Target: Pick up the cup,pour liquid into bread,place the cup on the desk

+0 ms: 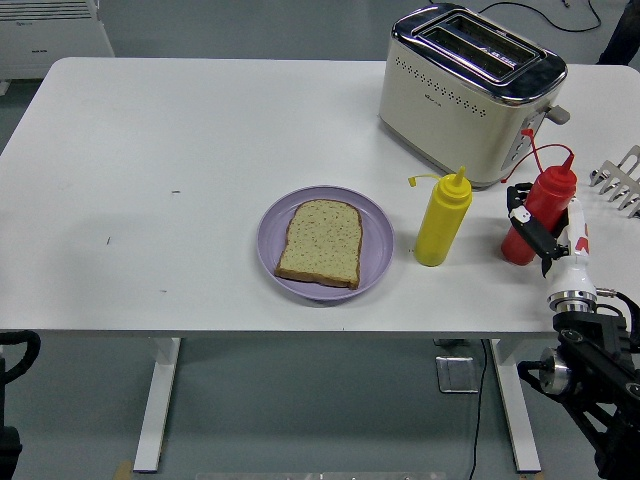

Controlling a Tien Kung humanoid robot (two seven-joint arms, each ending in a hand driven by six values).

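There is no cup in view; two squeeze bottles stand on the white table (150, 130). My right hand (540, 228) is at the red sauce bottle (545, 196), with its black fingers (522, 200) curled round the bottle's left side and the white palm against its right. The bottle leans slightly, its base on the table. A yellow sauce bottle (442, 222) stands upright just to the left. Further left, a slice of brown bread (321, 243) lies flat on a purple plate (377, 240). Part of my left arm (14, 352) rests at the bottom left corner, below the table edge.
A cream and chrome toaster (468, 92) stands behind the bottles at the back right. A metal rack (622, 176) pokes in at the right edge. A dark sleeve (622, 38) shows at the top right corner.
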